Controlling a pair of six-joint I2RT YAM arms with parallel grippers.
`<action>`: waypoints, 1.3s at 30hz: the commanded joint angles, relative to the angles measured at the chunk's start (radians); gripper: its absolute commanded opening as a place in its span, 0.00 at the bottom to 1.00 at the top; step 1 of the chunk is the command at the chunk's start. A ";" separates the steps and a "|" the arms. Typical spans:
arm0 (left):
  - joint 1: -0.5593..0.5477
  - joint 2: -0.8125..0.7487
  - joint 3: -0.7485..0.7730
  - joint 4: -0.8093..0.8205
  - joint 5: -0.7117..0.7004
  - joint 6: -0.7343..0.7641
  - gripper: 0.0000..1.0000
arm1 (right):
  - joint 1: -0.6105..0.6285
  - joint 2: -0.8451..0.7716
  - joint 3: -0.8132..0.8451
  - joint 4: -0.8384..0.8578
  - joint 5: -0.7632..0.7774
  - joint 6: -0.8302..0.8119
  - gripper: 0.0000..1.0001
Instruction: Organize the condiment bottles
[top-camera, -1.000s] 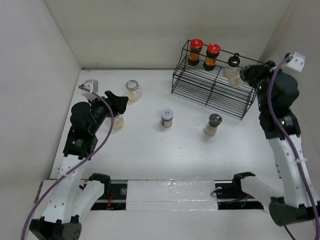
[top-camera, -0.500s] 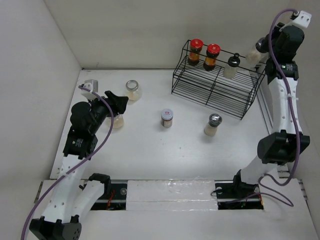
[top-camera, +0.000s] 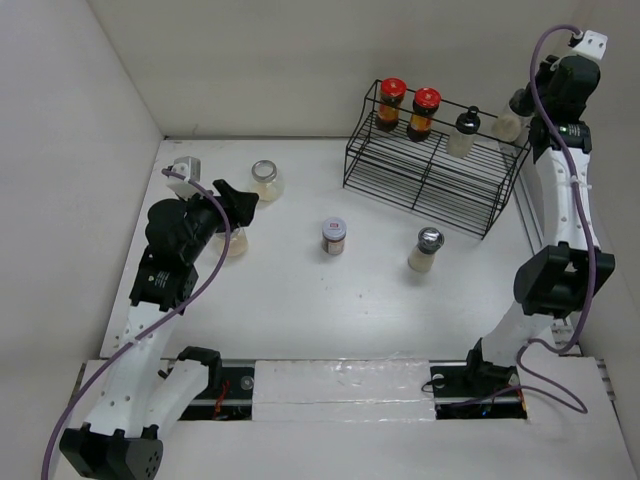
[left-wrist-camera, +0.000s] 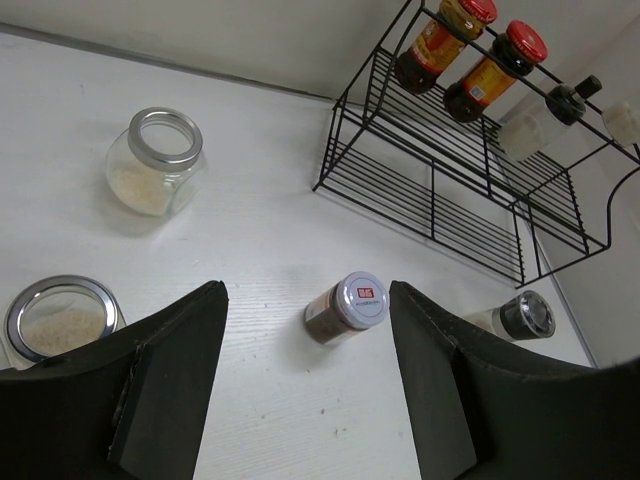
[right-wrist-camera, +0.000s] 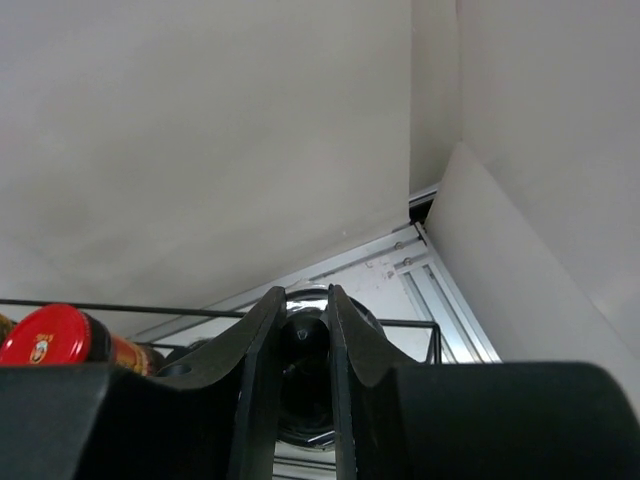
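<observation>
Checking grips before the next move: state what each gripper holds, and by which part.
Right gripper holds a pale shaker by its dark cap. Left gripper is open and holds nothing.

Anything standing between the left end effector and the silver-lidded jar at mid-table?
Nothing visible does. The left end effector is open, and only bare table lies between its fingers and the silver-lidded jar.
</observation>
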 joint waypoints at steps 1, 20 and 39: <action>-0.002 -0.006 0.006 0.045 -0.008 0.003 0.61 | -0.006 0.010 0.015 0.100 0.001 -0.031 0.19; -0.002 0.003 0.006 0.036 -0.017 0.012 0.61 | -0.006 0.116 0.004 0.049 0.024 -0.054 0.22; -0.002 0.003 0.006 0.016 -0.064 0.012 0.64 | 0.023 -0.030 -0.082 0.095 -0.022 -0.036 0.84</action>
